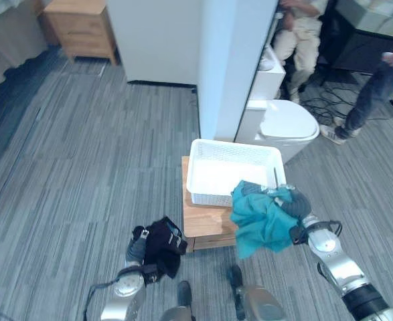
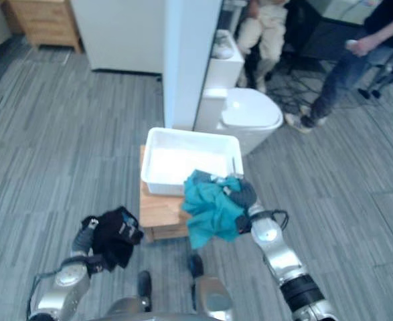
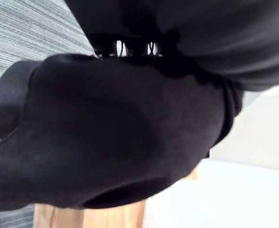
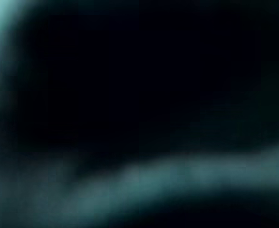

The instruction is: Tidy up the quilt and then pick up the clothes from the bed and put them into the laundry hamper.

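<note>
Two garments are in the robot's hands. The right hand [image 1: 295,204] is wrapped in a teal garment [image 1: 260,221]; its fingers are buried in the cloth, closed on it, though I cannot tell just how they are set. The cloth hangs over the front right corner of the white hamper [image 1: 209,164], mostly outside the rim. It looks light and limp, so it will sag and slide; I would take hold at the bunched top. The left hand [image 1: 137,246] carries a black garment [image 1: 163,244] low beside the wooden stand [image 1: 199,217]; its fingers are also hidden. Both wrist views are covered by cloth.
</note>
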You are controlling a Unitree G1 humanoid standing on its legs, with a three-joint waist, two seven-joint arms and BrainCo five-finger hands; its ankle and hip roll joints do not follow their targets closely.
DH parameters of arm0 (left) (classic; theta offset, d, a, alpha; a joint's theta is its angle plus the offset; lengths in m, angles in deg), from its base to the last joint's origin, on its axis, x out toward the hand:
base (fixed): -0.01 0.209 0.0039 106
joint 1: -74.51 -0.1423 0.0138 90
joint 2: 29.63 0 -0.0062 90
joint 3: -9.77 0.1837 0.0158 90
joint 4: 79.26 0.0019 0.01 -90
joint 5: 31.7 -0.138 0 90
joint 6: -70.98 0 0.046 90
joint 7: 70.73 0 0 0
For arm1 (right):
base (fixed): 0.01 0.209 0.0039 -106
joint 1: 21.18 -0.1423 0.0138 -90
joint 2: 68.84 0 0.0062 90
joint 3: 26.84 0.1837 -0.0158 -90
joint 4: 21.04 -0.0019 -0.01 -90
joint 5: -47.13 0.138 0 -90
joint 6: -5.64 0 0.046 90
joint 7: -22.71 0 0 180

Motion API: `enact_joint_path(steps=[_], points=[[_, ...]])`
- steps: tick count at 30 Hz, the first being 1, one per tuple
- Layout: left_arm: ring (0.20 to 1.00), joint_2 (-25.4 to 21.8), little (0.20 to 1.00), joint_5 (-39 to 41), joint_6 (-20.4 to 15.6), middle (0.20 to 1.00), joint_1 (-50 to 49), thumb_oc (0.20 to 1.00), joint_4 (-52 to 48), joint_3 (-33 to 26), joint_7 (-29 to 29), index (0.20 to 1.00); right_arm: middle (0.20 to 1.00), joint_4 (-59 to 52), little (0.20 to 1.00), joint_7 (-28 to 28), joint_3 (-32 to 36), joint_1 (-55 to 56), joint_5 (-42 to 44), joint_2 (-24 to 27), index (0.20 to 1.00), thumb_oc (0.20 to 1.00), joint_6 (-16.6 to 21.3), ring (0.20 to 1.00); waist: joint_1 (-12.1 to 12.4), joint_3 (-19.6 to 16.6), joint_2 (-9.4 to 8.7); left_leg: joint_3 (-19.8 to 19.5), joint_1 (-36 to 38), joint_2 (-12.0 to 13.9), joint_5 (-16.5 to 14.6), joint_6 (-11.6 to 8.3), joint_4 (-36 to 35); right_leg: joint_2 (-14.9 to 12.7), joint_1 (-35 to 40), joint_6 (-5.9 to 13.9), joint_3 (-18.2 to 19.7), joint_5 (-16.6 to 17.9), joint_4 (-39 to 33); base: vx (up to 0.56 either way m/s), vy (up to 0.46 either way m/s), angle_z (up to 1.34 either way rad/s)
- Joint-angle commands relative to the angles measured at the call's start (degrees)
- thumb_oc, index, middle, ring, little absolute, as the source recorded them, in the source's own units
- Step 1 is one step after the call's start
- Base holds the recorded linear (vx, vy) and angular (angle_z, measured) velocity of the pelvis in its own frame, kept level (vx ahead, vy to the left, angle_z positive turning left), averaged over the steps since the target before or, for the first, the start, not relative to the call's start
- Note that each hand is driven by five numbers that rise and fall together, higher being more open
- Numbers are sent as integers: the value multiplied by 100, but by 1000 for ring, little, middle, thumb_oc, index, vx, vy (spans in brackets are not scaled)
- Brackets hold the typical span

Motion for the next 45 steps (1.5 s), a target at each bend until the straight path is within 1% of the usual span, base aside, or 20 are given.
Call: enact_joint_path(steps=[1, 3, 9, 12, 13, 14, 15, 16, 19, 24, 27, 28, 29, 32, 33, 35, 36, 38, 42, 45], points=[[200, -79, 200, -7, -231, 200, 80, 200, -307, 39, -212, 200, 200, -272, 200, 305, 167, -1414, -264, 280, 200, 200, 204, 200, 80, -268, -92, 627, 415, 408, -782, -296, -22, -89, 417, 115, -129, -171, 139, 154, -102, 24], [200, -49, 200, -11, -205, 200, 30, 200, -354, 32, -221, 200, 200, -306, 200, 222, 79, -1642, -285, 322, 200, 200, 155, 200, 92, -303, -95, 645, 388, 422, -717, -314, -22, -110, 478, 103, -164, -66, 3, 128, -105, -10], [200, 3, 200, 44, -253, 200, -71, 200, -585, 115, -313, 200, 200, -101, 200, -5, -438, -2405, -336, 334, 200, 200, 61, 200, 178, -292, 20, 715, 354, 541, -719, -427, -22, -92, 567, 102, -305, -110, -120, 76, -67, -3], [200, -71, 200, 46, -351, 200, -4, 200, -909, 132, -337, 200, 200, 329, 200, -86, -620, -2501, -433, 282, 200, 200, 45, 200, 233, -216, 131, 682, 248, 563, -669, -477, -22, -80, 501, 89, -372, -144, -120, -4, -52, 4], [200, -219, 200, -76, -431, 200, 130, 200, -1230, 132, -387, 200, 200, 716, 200, -196, -699, -2410, -413, 195, 200, 200, -7, 200, 270, -170, 226, 656, 170, 578, -639, -511, -22, -84, 467, 95, -425, -177, -120, -4, -34, 7], [200, -223, 200, -77, -425, 200, 125, 200, -1239, 130, -387, 200, 200, 726, 200, -196, -699, -2416, -411, 191, 200, 200, -1, 200, 266, -173, 224, 652, 166, 578, -639, -512, -22, -84, 465, 94, -429, -178, -120, -1, -38, 8], [200, -300, 200, -143, -454, 200, 172, 200, -1393, 118, -405, 200, 551, 893, 551, -215, -696, -2358, -398, 159, 551, 551, -38, 551, 275, -166, 265, 636, 139, 582, -630, -523, -22, -84, 452, 96, -455, -190, -120, 7, -16, 12], [200, -399, 200, -219, -496, 200, 264, 200, -1564, 130, -425, 200, 1000, 1107, 1000, -211, -705, -2327, -361, 125, 1000, 1000, -55, 1000, 281, -153, 305, 624, 118, 589, -614, -535, -22, -90, 448, 93, -472, -199, -120, 6, -30, 21], [200, -721, 200, -379, -603, 200, 973, 200, -2213, 202, -621, 200, 1000, 1804, 1000, -171, -728, -2204, -667, 66, 1000, 1000, -194, 1000, 248, -145, 462, 598, 93, 601, -591, -576, -22, -93, 479, 84, -525, -254, -120, 4, -17, 20], [200, -890, 200, -399, -589, 200, 2035, 200, -3121, 368, -809, 200, 1000, 2184, 1000, -164, -673, -1911, -1316, 73, 1000, 1000, -314, 1000, 88, -192, 555, 649, 188, 633, -620, -587, -22, -76, 572, 69, -490, -306, -120, 23, 1, 6], [200, -756, 200, -460, -475, 200, 3054, 200, -3549, 670, -833, 200, 1000, 2081, 1000, -186, -458, -1296, -1498, 148, 1000, 1000, -296, 1000, -77, -259, 556, 692, 248, 655, -586, -592, -22, -75, 614, 62, -470, -257, -120, 37, -33, 1], [200, -582, 200, -632, -395, 200, 3708, 200, -3585, 897, -772, 200, 1000, 1955, 1000, -182, -318, -901, -1584, 227, 1000, 1000, -268, 1000, -208, -317, 552, 704, 322, 659, -677, -591, -22, -76, 664, 82, -474, -311, -120, 14, -51, 5], [200, -564, 200, -641, -400, 200, 3742, 200, -3562, 923, -764, 200, 1000, 1930, 1000, -187, -287, -881, -1589, 238, 1000, 1000, -273, 1000, -188, -300, 547, 705, 296, 656, -609, -592, -22, -78, 639, 74, -472, -253, -120, 93, -39, 5], [200, -101, 200, -961, -354, 200, 4364, 200, -3161, 1199, -587, 200, 1000, 1654, 1000, -242, -136, -368, -1618, 279, 1000, 1000, -215, 1000, -384, -333, 539, 770, 378, 668, -711, -594, -22, -74, 659, 123, -440, -309, -120, 35, -32, -14], [200, 109, 200, -1112, -342, 200, 4529, 200, -2610, 1363, -481, 200, 1000, 1550, 1000, -273, -161, -131, -1518, 219, 1000, 1000, -155, 1000, -517, -334, 523, 851, 393, 682, -720, -598, -22, -69, 630, 142, -385, -286, -120, 68, -22, -27], [200, 280, 200, -1256, -295, 200, 4600, 200, -2025, 1491, -381, 200, 1000, 1251, 1000, -390, -144, 226, -1401, 248, 1000, 1000, -103, 1000, -704, -348, 490, 982, 414, 703, -734, -607, -22, -55, 576, 170, -291, -262, -120, 31, -23, -20], [200, 294, 200, -1260, -311, 200, 4607, 200, -1999, 1499, -377, 200, 1000, 1229, 1000, -396, -135, 247, -1400, 255, 1000, 1000, -112, 1000, -694, -357, 495, 988, 414, 703, -736, -607, -22, -55, 573, 171, -286, -263, -120, 17, -23, -41], [200, 559, 200, -1327, -198, 200, 4599, 200, -1143, 1615, -144, 200, 1000, 901, 1000, -465, -144, 580, -1291, 292, 1000, 1000, -57, 1000, -958, -337, 448, 1157, 392, 735, -739, -626, -22, -37, 453, 212, -160, -219, -120, -6, -18, -52], [200, 746, 200, -1338, -54, 200, 4474, 200, -348, 1665, 6, 200, 1000, 649, 1000, -496, -160, 784, -1150, 289, 1000, 1000, -21, 1000, -1189, -234, 415, 1331, 281, 756, -717, -638, -22, -9, 205, 251, 18, -133, -120, -59, -4, -41], [200, 805, 200, -1331, -29, 200, 4441, 200, -46, 1642, 62, 200, 1000, 620, 1000, -470, -161, 867, -1111, 292, 1000, 1000, 8, 1000, -1261, -199, 420, 1413, 144, 766, -697, -645, -22, 5, -18, 265, 98, -70, -120, -71, 4, -42]])
